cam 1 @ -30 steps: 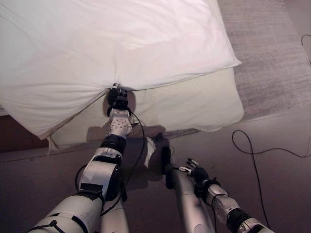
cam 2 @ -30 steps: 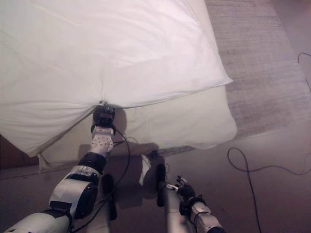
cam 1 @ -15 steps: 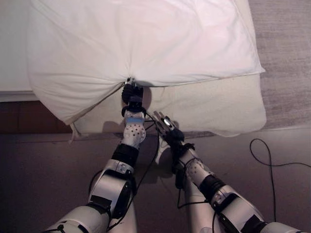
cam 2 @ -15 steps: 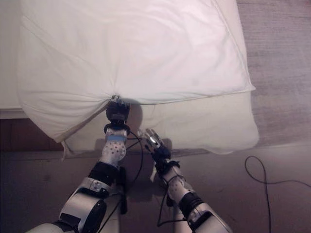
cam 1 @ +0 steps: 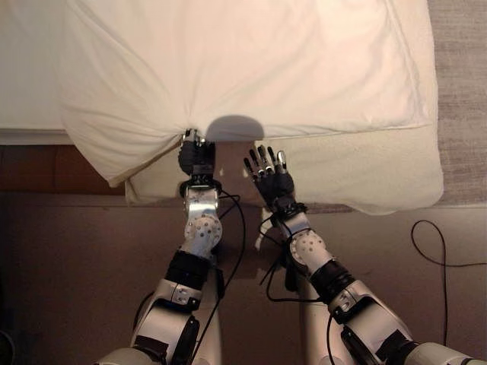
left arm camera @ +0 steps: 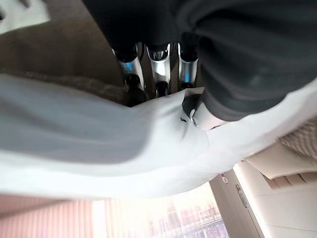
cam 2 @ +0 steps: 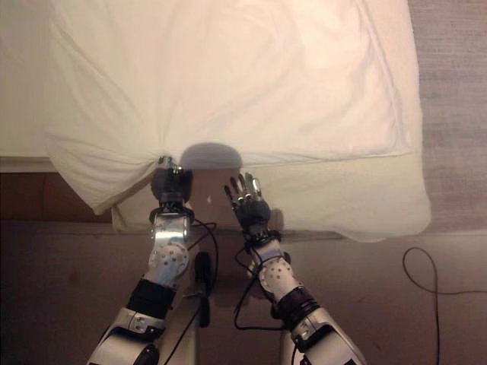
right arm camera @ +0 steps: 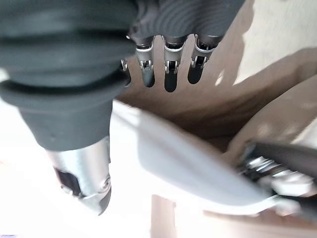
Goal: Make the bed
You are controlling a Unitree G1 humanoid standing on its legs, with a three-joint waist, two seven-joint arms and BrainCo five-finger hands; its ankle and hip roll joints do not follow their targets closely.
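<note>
A white duvet (cam 1: 251, 68) lies across the bed over a cream under-layer (cam 1: 365, 171). My left hand (cam 1: 196, 157) is at the duvet's near edge, shut on a bunched fold of it; creases run out from that pinch. In the left wrist view the fingers (left arm camera: 157, 74) and thumb (left arm camera: 197, 113) clamp the white duvet (left arm camera: 99, 139). My right hand (cam 1: 268, 176) is just right of the left one, open, with straight fingers (right arm camera: 167, 74) over the cream layer, holding nothing. The right wrist view shows the duvet's edge (right arm camera: 188, 163) hanging just past those fingers.
A grey rug (cam 1: 460, 91) lies beside the bed on the right. A dark reddish bed frame (cam 1: 38, 167) shows under the white sheet (cam 1: 27, 68) at the left. Brown floor (cam 1: 91, 266) runs along the bed's near side.
My right hand has risen from low near the floor to the bed's edge beside the left hand. The left hand keeps its hold on the duvet. The camera has shifted.
</note>
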